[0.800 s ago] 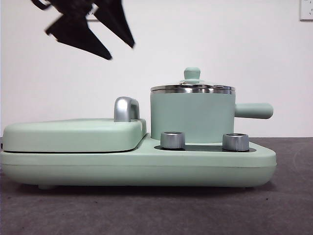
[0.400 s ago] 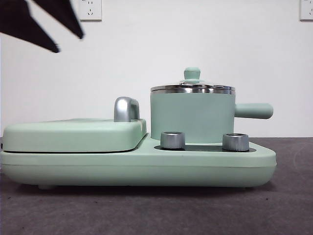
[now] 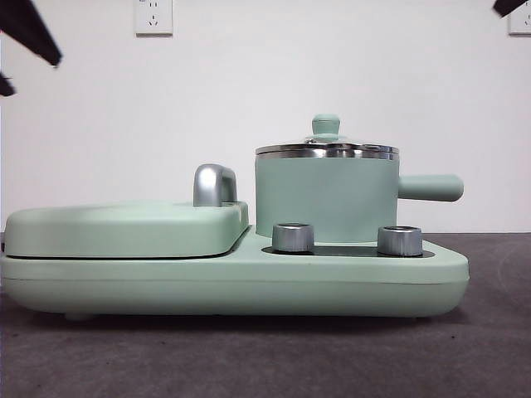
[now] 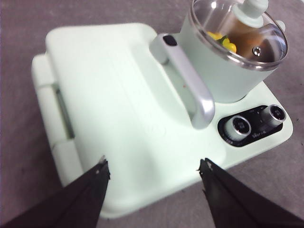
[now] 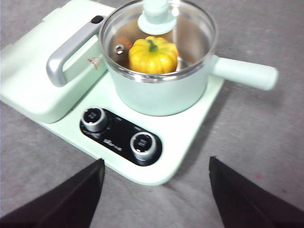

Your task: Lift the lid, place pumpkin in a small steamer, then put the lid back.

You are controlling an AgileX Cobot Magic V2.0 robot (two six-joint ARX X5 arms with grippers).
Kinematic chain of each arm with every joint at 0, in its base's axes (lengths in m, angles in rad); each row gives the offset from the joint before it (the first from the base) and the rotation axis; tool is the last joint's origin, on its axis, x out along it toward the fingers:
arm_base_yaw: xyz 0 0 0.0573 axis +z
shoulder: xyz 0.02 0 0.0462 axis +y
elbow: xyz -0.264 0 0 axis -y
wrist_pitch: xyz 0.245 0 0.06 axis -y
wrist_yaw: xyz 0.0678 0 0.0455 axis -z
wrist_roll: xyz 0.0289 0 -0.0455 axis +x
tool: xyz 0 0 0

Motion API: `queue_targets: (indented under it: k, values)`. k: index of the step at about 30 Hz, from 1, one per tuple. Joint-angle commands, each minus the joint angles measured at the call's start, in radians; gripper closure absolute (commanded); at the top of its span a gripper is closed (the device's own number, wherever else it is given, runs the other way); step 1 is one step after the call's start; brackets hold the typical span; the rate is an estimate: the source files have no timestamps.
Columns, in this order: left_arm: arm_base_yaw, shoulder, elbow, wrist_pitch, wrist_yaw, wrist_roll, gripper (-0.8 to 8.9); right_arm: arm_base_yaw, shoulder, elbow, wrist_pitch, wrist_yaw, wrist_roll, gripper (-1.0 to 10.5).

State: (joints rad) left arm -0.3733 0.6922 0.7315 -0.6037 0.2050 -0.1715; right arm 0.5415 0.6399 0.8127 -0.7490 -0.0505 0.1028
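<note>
the small steamer [image 5: 161, 92] is mint green with a shiny steel rim, and its lid [image 5: 159, 38] is clear glass edged in steel with a mint-green knob; through the glass shows the pumpkin [image 5: 153, 54], glossy yellow-orange and ribbed, with a green stem. the base [image 3: 249, 274] and flat cover [image 3: 124, 228] are the same mint green, with a silver handle [image 4: 190, 80], two steel knobs [image 5: 118, 130] on a black panel. the tabletop [image 5: 266, 142] is mottled grey, the wall [image 3: 249, 83] white, both pincers [image 4: 154, 171] [image 5: 156, 164] black.

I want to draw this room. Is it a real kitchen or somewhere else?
Probably not a real kitchen, more a test bench. The green cooker sits on a plain grey table before a bare white wall with a power socket. No sink or cupboards show.
</note>
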Motion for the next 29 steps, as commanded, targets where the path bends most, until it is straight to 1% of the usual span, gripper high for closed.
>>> queue_targets:
  k: [1, 5, 8, 9, 10, 11, 12, 13, 15, 18, 29]
  values:
    - [-0.002, -0.045, -0.006, -0.024, -0.007, -0.055, 5.04, 0.006, 0.040, 0.005, 0.035, -0.029, -0.013, 6.1]
    - [-0.002, -0.082, -0.006, -0.064, -0.007, -0.058, 5.03, 0.006, 0.084, 0.005, 0.059, -0.059, -0.024, 6.1]
    - [-0.003, -0.095, -0.006, -0.063, 0.004, -0.056, 5.01, 0.006, 0.101, 0.005, 0.029, -0.078, -0.034, 6.1]
    - [-0.004, -0.097, -0.006, -0.061, 0.005, -0.047, 5.18, 0.006, 0.103, 0.005, 0.014, -0.079, -0.034, 6.3]
    - [-0.004, -0.098, -0.006, -0.055, 0.005, -0.039, 6.08, 0.006, 0.103, 0.005, 0.014, -0.072, -0.033, 7.3]
    - [-0.004, -0.098, -0.006, -0.054, 0.005, -0.040, 7.72, 0.005, 0.103, 0.005, 0.014, -0.065, -0.033, 8.8]
    - [-0.004, -0.099, -0.006, -0.055, 0.005, -0.050, 7.96, 0.005, 0.103, 0.005, 0.014, -0.060, -0.036, 9.7]
    - [-0.004, -0.099, -0.006, -0.055, 0.005, -0.055, 8.10, 0.005, 0.103, 0.005, 0.018, -0.043, -0.036, 9.3]
    - [-0.004, -0.098, -0.006, -0.055, 0.005, -0.053, 8.07, 0.005, 0.103, 0.005, 0.027, -0.035, -0.035, 9.3]
    - [-0.004, -0.105, -0.006, -0.059, 0.005, -0.051, 8.07, 0.006, 0.101, 0.005, 0.031, -0.082, -0.036, 9.3]
    - [-0.004, -0.111, -0.006, -0.055, 0.005, -0.051, 8.07, 0.006, 0.097, 0.005, 0.072, -0.080, -0.036, 9.3]
